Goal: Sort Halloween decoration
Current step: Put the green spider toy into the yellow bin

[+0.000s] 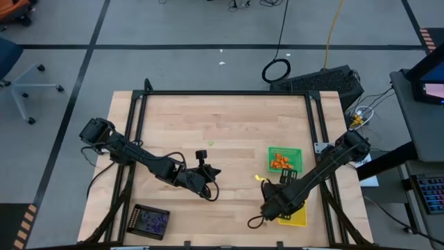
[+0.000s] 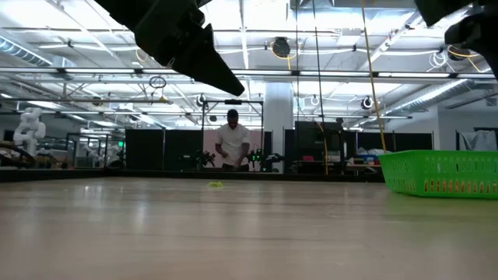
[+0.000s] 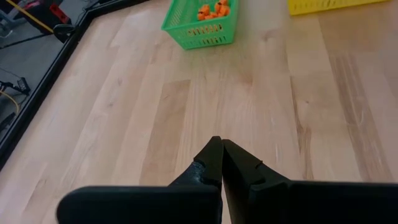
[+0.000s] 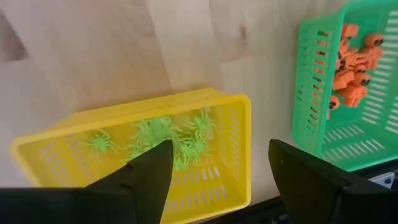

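Still, one lime-green trinket (image 1: 211,144) left mid-table — prob v. light, skittish; pinch its body. L gripper (image 3: 221,149) pressed together, R gripper (image 4: 217,165) spread.

- Orange trinkets (image 1: 280,162): a small heap of them sits in the green tray (image 1: 297,152) on the right side of the table, bunched toward one end. Up close (image 4: 352,68) they look like chunky little figures with dark dots, all jumbled together.
- Lime green spiders (image 4: 168,138): a tangle of leggy ones lies in the yellow tray (image 4: 230,186), right beside the green tray.
- Purple trinkets (image 1: 152,221): scattered inside the black tray (image 1: 134,217) at the table's near left edge, too small to make out shapes.
- One stray lime green piece (image 1: 211,144) lies alone on bare wood near the table's middle, well apart from all the trays; it also shows far off across the table (image 2: 215,184).
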Available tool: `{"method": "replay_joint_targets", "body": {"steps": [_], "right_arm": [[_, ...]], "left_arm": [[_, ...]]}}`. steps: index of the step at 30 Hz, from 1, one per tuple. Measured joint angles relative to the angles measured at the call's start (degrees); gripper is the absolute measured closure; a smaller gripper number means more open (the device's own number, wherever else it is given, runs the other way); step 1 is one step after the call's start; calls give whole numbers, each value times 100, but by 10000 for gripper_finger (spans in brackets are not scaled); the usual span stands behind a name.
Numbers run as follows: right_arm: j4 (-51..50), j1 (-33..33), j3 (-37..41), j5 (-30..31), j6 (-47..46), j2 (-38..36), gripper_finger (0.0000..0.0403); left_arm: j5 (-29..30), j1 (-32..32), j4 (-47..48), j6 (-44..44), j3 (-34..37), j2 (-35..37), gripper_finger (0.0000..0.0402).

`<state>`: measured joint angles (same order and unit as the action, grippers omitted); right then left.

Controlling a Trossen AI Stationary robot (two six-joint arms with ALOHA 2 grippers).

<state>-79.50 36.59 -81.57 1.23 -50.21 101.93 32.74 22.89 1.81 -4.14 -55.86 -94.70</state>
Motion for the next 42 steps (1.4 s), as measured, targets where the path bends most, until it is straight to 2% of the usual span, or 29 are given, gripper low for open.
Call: {"method": "replay_joint_targets", "body": {"steps": [7, 13, 20, 29, 33, 39, 42], "right_arm": [[-373, 186, -370, 199, 1, 0, 151], [-800, 494, -693, 205, -4, -133, 151], [-742, 872, -692, 786, -171, -575, 151], [-724, 1526, -692, 1741, -306, -1061, 151], [-717, 1640, -692, 1874, -307, -1073, 151], [-700, 1647, -690, 1847, -521, -1075, 151], [-666, 1647, -688, 2053, -607, -1073, 151]], "left_arm": [[-4, -1, -193, 8, 0, 0, 393], [-550, -2, -1565, 466, 0, 0, 393], [-1454, 51, -2952, 907, 0, -324, 393], [-1646, 136, -4373, 1374, -91, -835, 393], [-1653, 149, -4216, 1398, -615, -1163, 393], [-1645, 151, -3490, 1701, -1491, -1710, 393], [-1318, 152, -2846, 1694, -1694, -1711, 393]]}}
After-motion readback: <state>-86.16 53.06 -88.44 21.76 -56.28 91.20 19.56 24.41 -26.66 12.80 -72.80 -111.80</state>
